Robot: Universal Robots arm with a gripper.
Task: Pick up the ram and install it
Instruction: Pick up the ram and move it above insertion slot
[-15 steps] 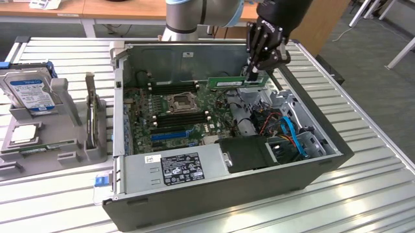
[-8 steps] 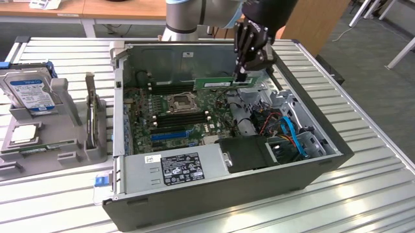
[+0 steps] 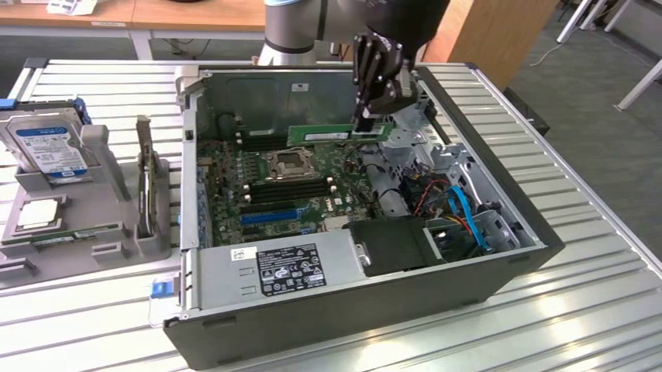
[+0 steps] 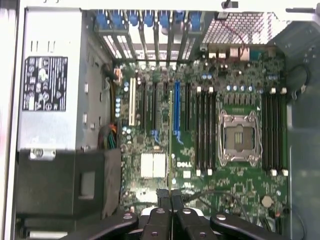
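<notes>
The ram (image 3: 329,133) is a long green stick held level above the open computer case (image 3: 342,325), over the motherboard's far side. My gripper (image 3: 370,118) comes down from above and is shut on the stick's end nearest the exterior view's right. In the wrist view the ram (image 4: 170,145) shows edge-on as a thin line running out from between my shut fingertips (image 4: 163,200), beside the long blue slot (image 4: 176,110). The black memory slots (image 4: 205,130) lie on either side of the CPU socket (image 4: 239,139), below and apart from the stick.
A grey power supply (image 3: 279,267) fills the case's near corner, with blue cables (image 3: 470,213) and a drive bay on the exterior view's right. On the left, a grey fixture (image 3: 114,248) holds a hard drive (image 3: 46,143) and an upright card (image 3: 145,178).
</notes>
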